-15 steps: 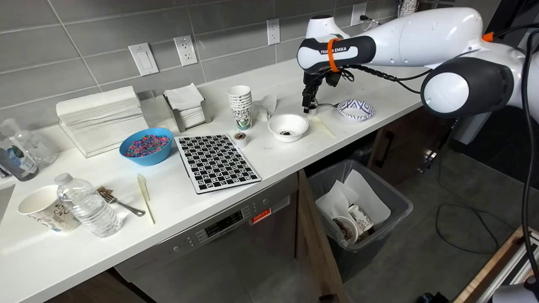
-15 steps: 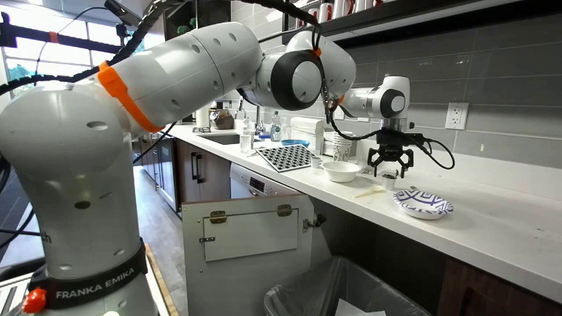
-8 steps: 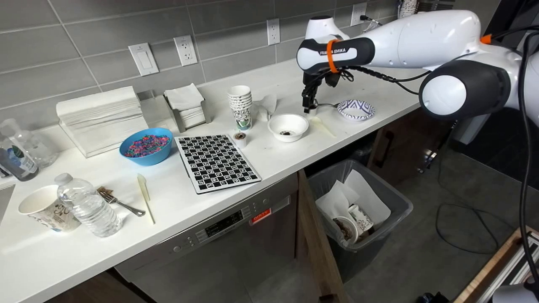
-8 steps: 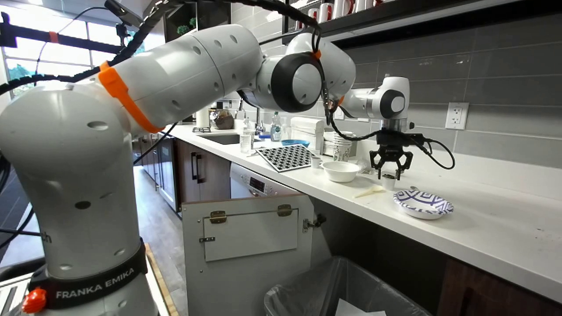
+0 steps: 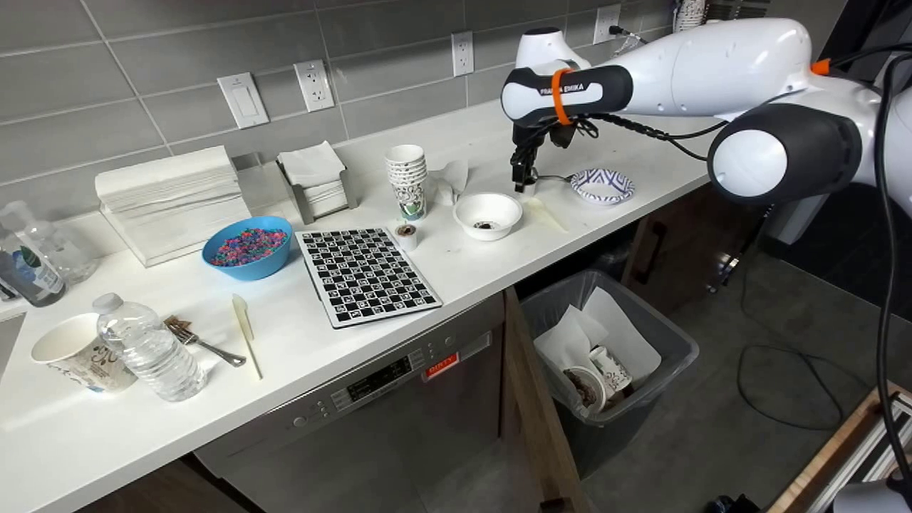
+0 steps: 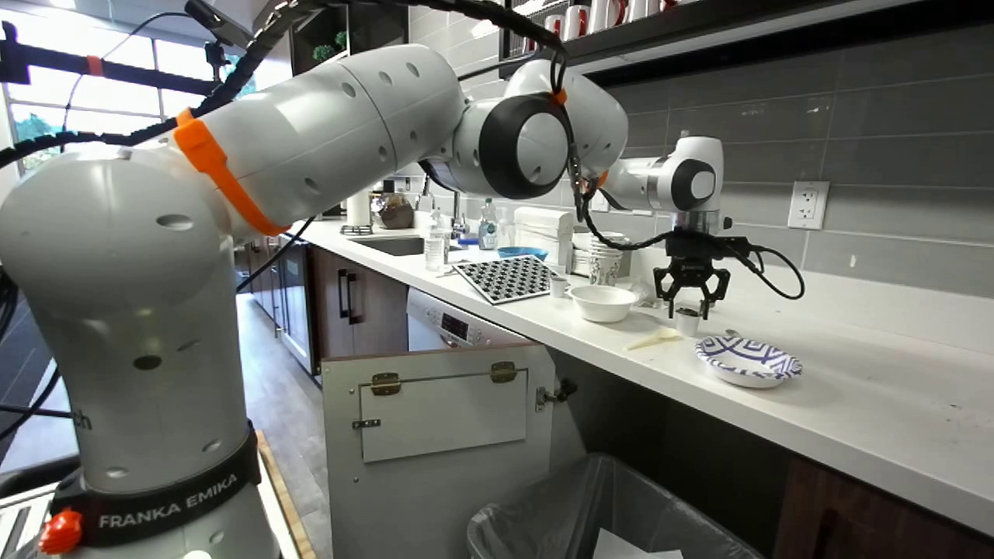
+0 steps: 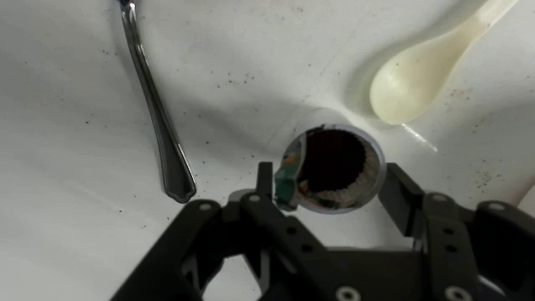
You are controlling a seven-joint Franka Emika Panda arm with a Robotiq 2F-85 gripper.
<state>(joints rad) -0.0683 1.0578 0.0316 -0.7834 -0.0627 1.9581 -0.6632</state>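
A small white coffee pod with its foil lid torn back stands upright on the counter, dark grounds inside. My gripper comes in from the bottom of the wrist view, part open around the pod. One finger is by the green lid flap, the opposite finger beside the rim. In both exterior views the gripper points straight down around the pod. A cream plastic spoon and a metal utensil's handle lie near it. Beside them are a blue-patterned paper bowl and a white bowl.
Further along the counter are another pod, a checkered board, stacked paper cups, a blue bowl and a water bottle. Below the counter edge, a trash bin stands beside an open cabinet door.
The gripper's fingers have drawn partway together around the pod from a wider stance, and the arm has stayed at about the same height. The objects on the counter stand as before.
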